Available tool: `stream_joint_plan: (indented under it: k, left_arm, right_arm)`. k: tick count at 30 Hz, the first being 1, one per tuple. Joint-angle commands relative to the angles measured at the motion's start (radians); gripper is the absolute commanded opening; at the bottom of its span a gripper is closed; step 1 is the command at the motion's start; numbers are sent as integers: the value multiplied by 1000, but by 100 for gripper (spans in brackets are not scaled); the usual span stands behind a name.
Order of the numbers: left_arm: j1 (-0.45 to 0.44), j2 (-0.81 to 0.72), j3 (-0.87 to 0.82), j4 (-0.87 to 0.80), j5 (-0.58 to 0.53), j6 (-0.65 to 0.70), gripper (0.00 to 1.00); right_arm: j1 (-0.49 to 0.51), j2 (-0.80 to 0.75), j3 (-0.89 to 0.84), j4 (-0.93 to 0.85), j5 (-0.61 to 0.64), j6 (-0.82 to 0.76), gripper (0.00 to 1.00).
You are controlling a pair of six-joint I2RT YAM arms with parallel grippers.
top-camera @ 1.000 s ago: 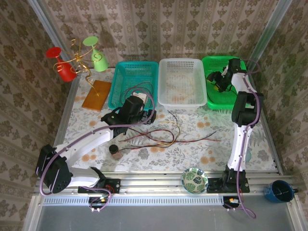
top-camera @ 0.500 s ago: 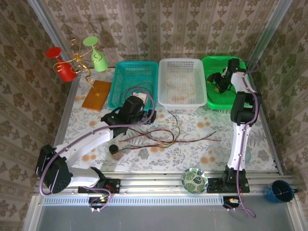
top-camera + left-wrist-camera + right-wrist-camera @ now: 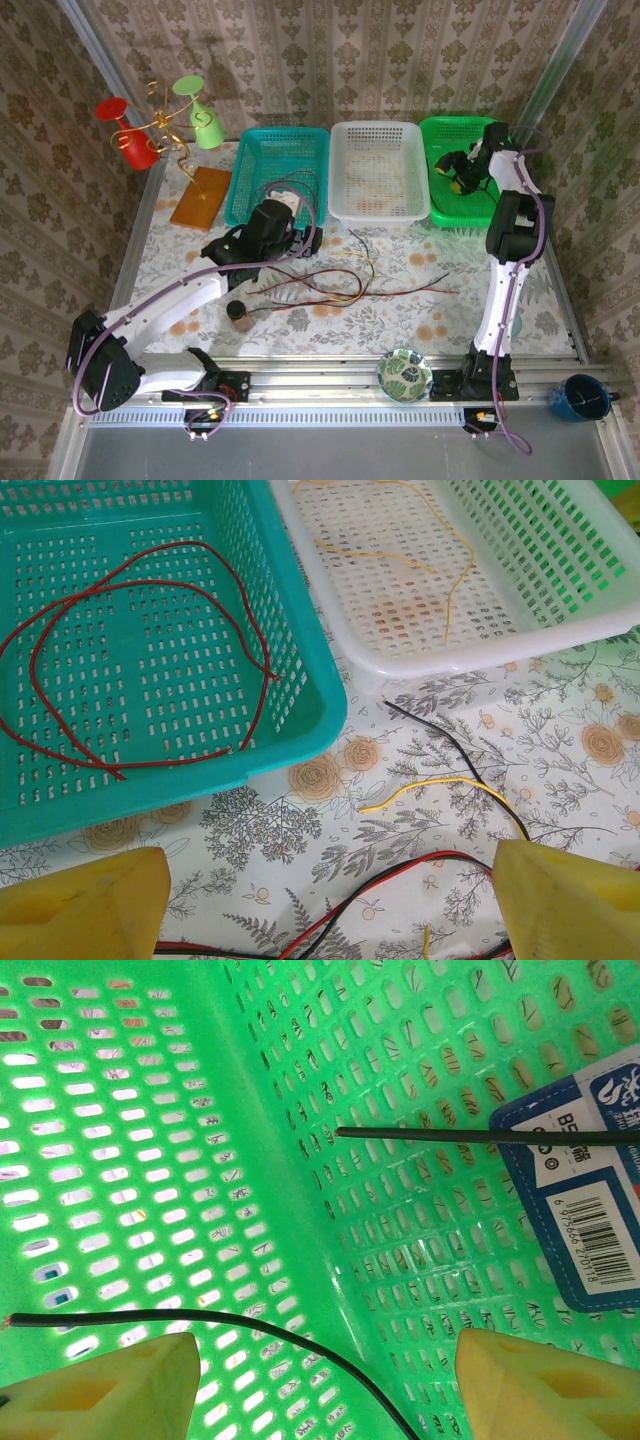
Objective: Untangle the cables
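Top view: your left gripper (image 3: pixel 297 238) is nearer the tangled cables (image 3: pixel 345 292), which lie left-to-right beside it. Left wrist: fingers (image 3: pixel 80 910) wide, empty, cables just ahead. Right wrist: right gripper (image 3: pixel 330 1390) spread, empty, over green basket's (image 3: pixel 120 1110) black cable (image 3: pixel 200 1317).

Both arms, the left arm (image 3: pixel 165 300) and the right arm (image 3: pixel 503 290), have glossy white shells with black joints and black bases (image 3: pixel 215 385). A thick purple cable (image 3: pixel 319 215) runs along each. The left tool (image 3: pixel 325 910) and right tool (image 3: pixel 320 1390) have blunt pale-yellow fingers (image 3: pixel 80 910).
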Motion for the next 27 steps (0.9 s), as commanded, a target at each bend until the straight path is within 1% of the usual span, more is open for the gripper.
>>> stream_joint_plan:
  k: [1,19,27]
  left_arm:
    - [-10,-1,-4,-14,-14,-19,85]
    - [-9,18,3,-15,-14,-16,85]
    - [-9,24,9,-17,-13,-19,85]
  right_arm:
    - [8,-15,10,-7,-53,-16,70]
    - [33,152,232,-127,-18,-34,70]
    - [33,180,297,-158,30,-20,70]
